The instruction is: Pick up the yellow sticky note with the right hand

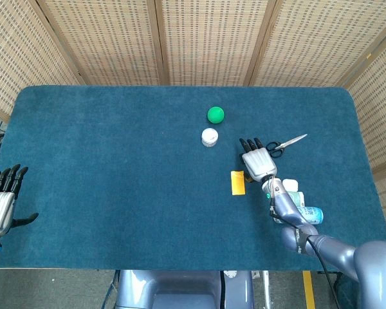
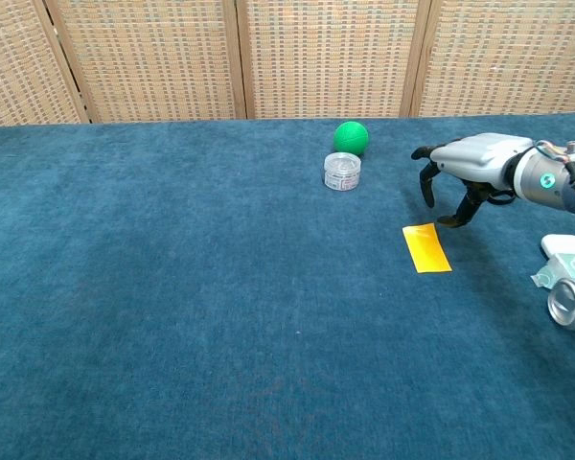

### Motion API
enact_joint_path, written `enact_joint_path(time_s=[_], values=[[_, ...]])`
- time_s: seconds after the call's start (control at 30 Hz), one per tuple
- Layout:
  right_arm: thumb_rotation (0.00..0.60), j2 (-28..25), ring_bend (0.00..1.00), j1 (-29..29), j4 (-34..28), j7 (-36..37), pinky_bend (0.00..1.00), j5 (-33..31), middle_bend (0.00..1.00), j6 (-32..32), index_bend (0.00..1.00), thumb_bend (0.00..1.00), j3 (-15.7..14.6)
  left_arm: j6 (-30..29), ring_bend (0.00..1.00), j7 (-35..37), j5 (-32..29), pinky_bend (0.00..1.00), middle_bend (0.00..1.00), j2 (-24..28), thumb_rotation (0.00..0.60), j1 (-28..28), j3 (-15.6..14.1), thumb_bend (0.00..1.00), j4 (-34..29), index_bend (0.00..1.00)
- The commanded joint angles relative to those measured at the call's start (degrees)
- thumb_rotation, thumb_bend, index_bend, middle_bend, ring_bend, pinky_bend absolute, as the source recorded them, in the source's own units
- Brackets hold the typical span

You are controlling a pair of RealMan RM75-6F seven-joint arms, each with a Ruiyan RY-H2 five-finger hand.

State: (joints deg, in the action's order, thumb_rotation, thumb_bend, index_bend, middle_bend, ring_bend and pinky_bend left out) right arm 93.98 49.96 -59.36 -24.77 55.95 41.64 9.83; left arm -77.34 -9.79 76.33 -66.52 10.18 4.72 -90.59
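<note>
The right hand (image 2: 465, 172), fingers spread and curved down, holds nothing and hovers just far-right of the note (image 2: 426, 248) lying flat on the table (image 2: 172, 287), so fingertips may only push it.

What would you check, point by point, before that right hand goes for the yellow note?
1. Yellow sticky note lies flat and uncovered on the table: ok.
2. Right hand holds nothing, fingers apart and pointing down: ok.
3. Hand directly above the note: not ok; it sits off to the note's right and further back.
4. Scissors clear of the hand: cannot tell; in the head view they lie right beside the fingers.
5. Small jar and green ball away from the note: ok.
6. Left hand out of the way at the table's far edge: ok.
</note>
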Motion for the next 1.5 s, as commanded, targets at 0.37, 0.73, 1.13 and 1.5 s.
enact_joint_path(time_s=[0.37,0.73,1.13,1.5], values=[[0.6,2.8,0.0,1.8,4.4,-1.0,0.0,-2.5,0.0,-4.0,0.44,0.41,-0.1,0.6,0.0,-0.4,-0.7,0.0,0.0,-0.1,0.6,0.3,0.1,0.0,0.1,0.0],[0.6,3.0,0.0,2.8,4.9,-1.9,0.0,-4.3,0.0,-6.4,0.49,0.46,-0.5,0.6,0.0,-0.3,-0.8,0.0,0.0,-0.1,0.6,0.4,0.1,0.0,0.1,0.0],[0.6,3.2,0.0,3.3,5.1,-1.1,0.0,-4.3,0.0,-7.1,0.6,0.55,-1.0,1.0,0.0,-0.5,-1.1,0.0,0.0,-0.3,0.6,0.6,0.2,0.0,0.2,0.0],[0.6,2.3,0.0,3.0,3.8,0.5,0.0,-2.6,0.01,-6.2,0.64,0.65,-1.2,0.9,0.0,-1.0,-1.0,0.0,0.0,-0.4,0.6,0.7,0.0,0.0,0.2,0.0]])
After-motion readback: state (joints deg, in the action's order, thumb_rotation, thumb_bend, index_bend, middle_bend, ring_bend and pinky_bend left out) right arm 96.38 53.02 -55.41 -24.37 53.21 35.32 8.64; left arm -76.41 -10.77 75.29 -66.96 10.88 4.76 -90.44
